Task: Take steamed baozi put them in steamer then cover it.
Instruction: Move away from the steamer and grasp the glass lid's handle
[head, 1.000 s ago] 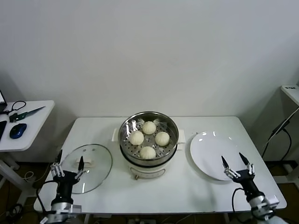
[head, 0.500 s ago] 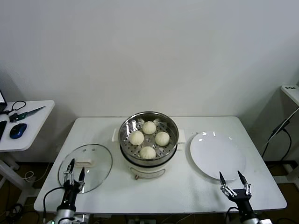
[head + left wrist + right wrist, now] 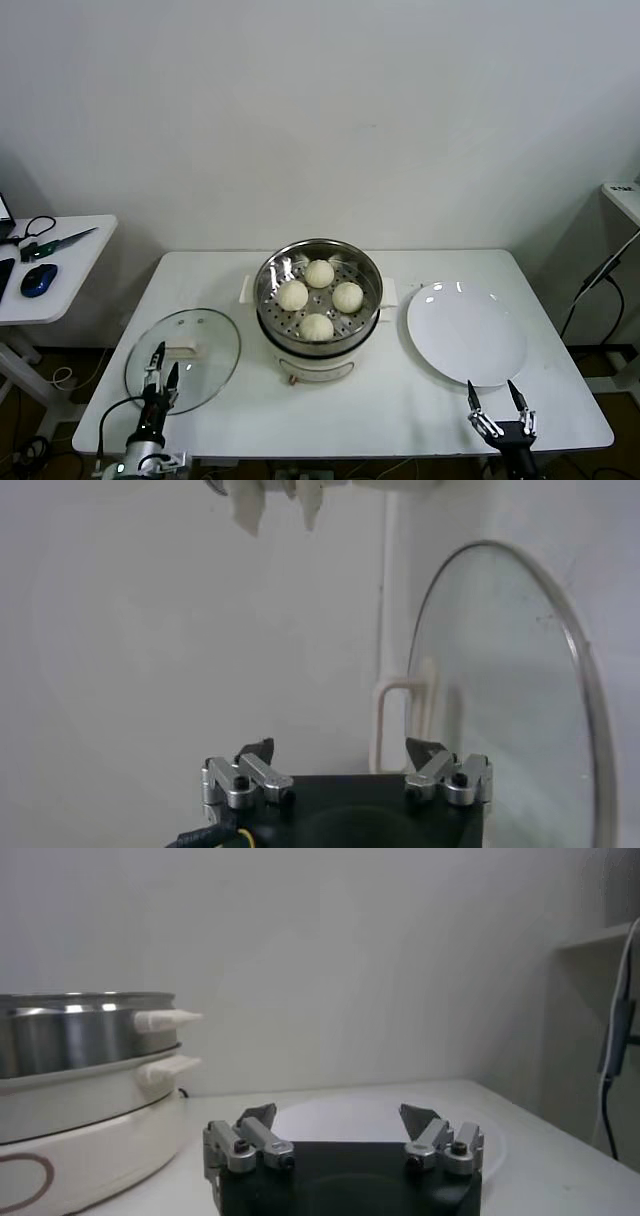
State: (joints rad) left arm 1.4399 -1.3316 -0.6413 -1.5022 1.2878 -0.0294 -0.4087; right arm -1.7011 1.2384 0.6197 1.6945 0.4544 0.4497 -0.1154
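Four cream-white baozi (image 3: pixel 319 297) lie in the shiny steamer (image 3: pixel 318 262) at the table's middle; its steel wall and white base show in the right wrist view (image 3: pixel 70 1063). The glass cover (image 3: pixel 205 340) with its white handle (image 3: pixel 184 351) lies flat on the table at the left, also in the left wrist view (image 3: pixel 500 680). My left gripper (image 3: pixel 158 367) is open and empty, low at the cover's near edge (image 3: pixel 345 752). My right gripper (image 3: pixel 494 402) is open and empty at the table's front right (image 3: pixel 338 1116).
An empty white plate (image 3: pixel 465 333) lies right of the steamer, just beyond my right gripper (image 3: pixel 380 1118). A side table (image 3: pixel 60 270) with a mouse and cables stands at the far left. A shelf and cable are at the far right.
Both grippers have drawn back and down toward the table's front edge. The right one has left the plate's near part. The cover, baozi and plate have not moved.
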